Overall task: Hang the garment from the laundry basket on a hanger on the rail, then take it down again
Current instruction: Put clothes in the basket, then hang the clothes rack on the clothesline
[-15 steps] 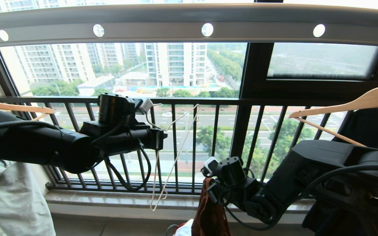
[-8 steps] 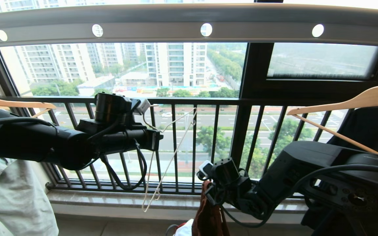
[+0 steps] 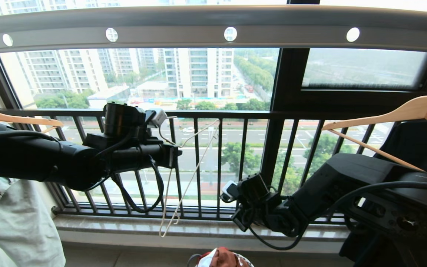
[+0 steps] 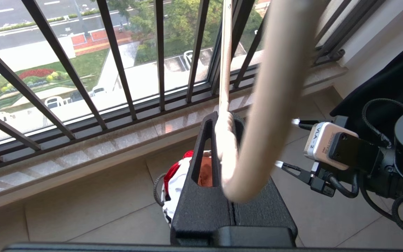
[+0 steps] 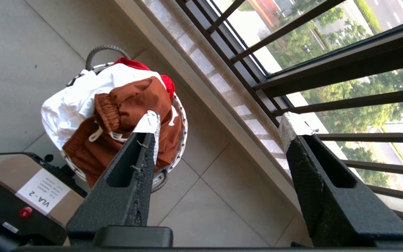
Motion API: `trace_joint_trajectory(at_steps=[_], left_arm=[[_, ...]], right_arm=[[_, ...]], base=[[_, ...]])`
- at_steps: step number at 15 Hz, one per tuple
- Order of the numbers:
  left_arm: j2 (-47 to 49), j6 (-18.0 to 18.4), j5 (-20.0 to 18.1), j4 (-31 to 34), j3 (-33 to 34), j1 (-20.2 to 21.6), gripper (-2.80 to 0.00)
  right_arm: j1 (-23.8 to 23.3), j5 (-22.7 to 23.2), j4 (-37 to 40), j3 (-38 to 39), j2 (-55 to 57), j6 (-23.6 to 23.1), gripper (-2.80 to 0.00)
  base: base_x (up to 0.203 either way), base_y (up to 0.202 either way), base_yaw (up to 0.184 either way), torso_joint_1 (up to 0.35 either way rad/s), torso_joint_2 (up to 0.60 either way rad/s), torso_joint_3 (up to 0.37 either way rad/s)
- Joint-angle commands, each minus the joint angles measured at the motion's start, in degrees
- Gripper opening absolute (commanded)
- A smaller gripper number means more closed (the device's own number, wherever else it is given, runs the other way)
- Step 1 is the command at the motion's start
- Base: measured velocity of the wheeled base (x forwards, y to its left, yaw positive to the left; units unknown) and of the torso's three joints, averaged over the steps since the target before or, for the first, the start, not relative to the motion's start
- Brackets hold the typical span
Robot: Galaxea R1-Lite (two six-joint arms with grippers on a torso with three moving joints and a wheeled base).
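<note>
Shorts (image 5: 128, 119), rust-brown, lie heaped in the laundry basket (image 5: 182, 136) on the floor, below the right gripper (image 5: 219, 127), whose fingers stand spread wide with nothing between them. Beside and above it, the left gripper (image 4: 226, 147) is pressed together on the cream wire hanger (image 3: 184, 174), which dangles under the rail (image 3: 184, 27).

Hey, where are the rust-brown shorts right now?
The shorts lie bunched in the laundry basket on the floor, on top of a white cloth, below the open right gripper; the head view shows them at its bottom edge.
</note>
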Motion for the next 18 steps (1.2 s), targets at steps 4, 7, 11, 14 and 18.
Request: trace_joint_trajectory(at_steps=[4, 7, 11, 14, 18], left_arm=[[0.26, 0.22, -0.16, 1.40, -0.09, 0.06, -2.80], [0.01, 2.54, -0.09, 8.71, -0.97, -0.11, -2.80], [-6.48, 3.70, -0.10, 19.10, 0.35, -1.27, -2.80], [-17.63, 3.81, 0.04, 31.54, 1.06, -2.15, -2.80], [-33.27, 3.91, 4.70, 49.47, 0.75, -2.22, -2.80]], right_arm=[[-0.44, -0.06, 0.98, 2.40, -4.66, 3.42, -2.80], [-0.36, -0.29, 0.92, 7.36, -9.58, 8.09, -2.80], [1.02, -2.59, 0.11, 18.34, -22.76, 13.73, -2.80], [1.66, -3.68, 0.45, 22.53, -32.80, 15.22, -2.80], [2.29, -3.75, 0.52, 20.36, -35.01, 10.07, -2.80]], base=[[0.000, 0.000, 0.000, 0.000, 0.00, 0.000], [0.000, 0.000, 0.000, 0.000, 0.00, 0.000], [0.000, 0.000, 0.000, 0.000, 0.00, 0.000], [0.000, 0.000, 0.000, 0.000, 0.00, 0.000], [0.000, 0.000, 0.000, 0.000, 0.00, 0.000]])
